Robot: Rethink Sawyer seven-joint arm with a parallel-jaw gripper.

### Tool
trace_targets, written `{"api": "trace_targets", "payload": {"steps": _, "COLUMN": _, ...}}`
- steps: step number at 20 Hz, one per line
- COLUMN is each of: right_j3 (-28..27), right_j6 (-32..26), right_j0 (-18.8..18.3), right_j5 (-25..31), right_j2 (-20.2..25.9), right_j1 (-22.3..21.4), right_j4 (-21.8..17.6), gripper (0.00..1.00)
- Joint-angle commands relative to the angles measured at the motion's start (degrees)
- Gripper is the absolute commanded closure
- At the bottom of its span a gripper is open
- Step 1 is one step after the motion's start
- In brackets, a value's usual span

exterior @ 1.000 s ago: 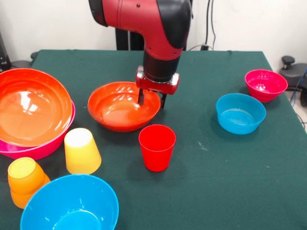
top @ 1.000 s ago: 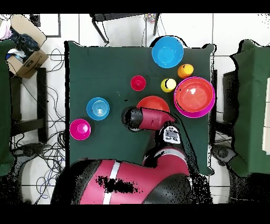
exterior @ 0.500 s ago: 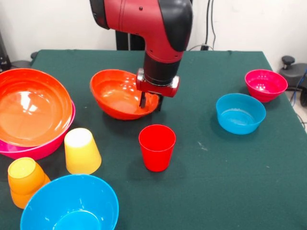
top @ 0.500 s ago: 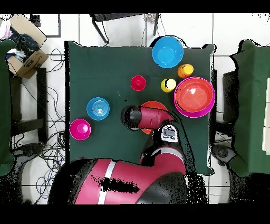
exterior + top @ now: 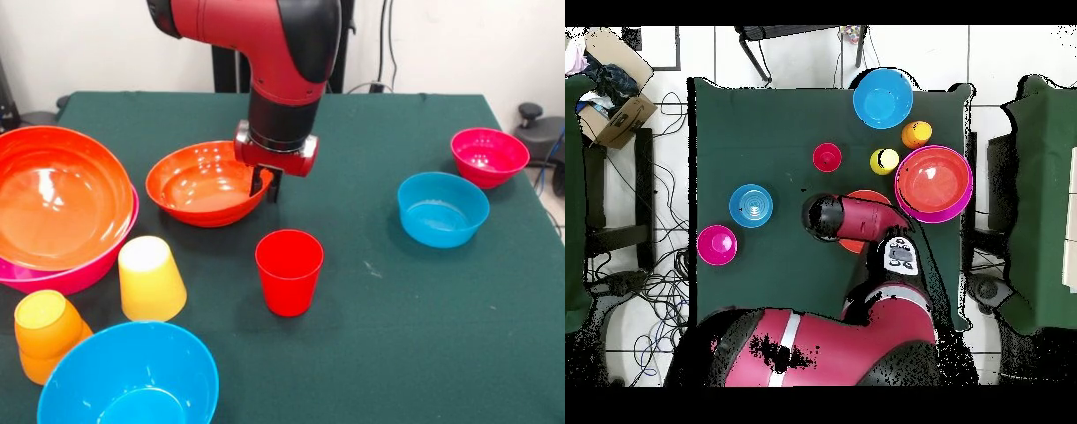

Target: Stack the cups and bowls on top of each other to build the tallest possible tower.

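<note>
The red and black robot arm's gripper (image 5: 267, 184) is holding the wide, shiny orange-red plastic bowl (image 5: 205, 183) by its rim. Its fingers are pinched shut on the edge at the bowl's 3 o'clock side, as the front view shows it. The bowl is sitting in the middle of the green table (image 5: 424, 291) and looks a little lifted, though I cannot tell for sure.

I think the arm is taking this bowl over to the other big orange-red bowl (image 5: 57, 194), which is resting inside the large pink bowl (image 5: 62, 276) at 9 o'clock. To do it well, the arm should be lifting the bowl high enough to clear those rims and keeping it flat. A one-sided pinch lets a bowl tip and swing.

At 5 o'clock from the held bowl, the small red cup (image 5: 289, 271) is standing open side up, close by. The yellow cup (image 5: 150, 277) is sitting upside down at 7 o'clock, with the orange cup (image 5: 44, 334) and large blue bowl (image 5: 129, 377) beyond it. So going low that way is crowded.

The small blue bowl (image 5: 441, 208) and small magenta bowl (image 5: 488, 156) are well apart at 3 o'clock, with bare cloth between.
</note>
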Motion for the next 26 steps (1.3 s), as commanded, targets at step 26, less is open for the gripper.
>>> {"api": "trace_targets", "payload": {"steps": 26, "right_j3": -7.3, "right_j6": -6.1, "right_j0": -13.5, "right_j5": 33.9, "right_j2": 23.5, "right_j1": -19.6, "right_j4": 0.8, "gripper": 1.00}}
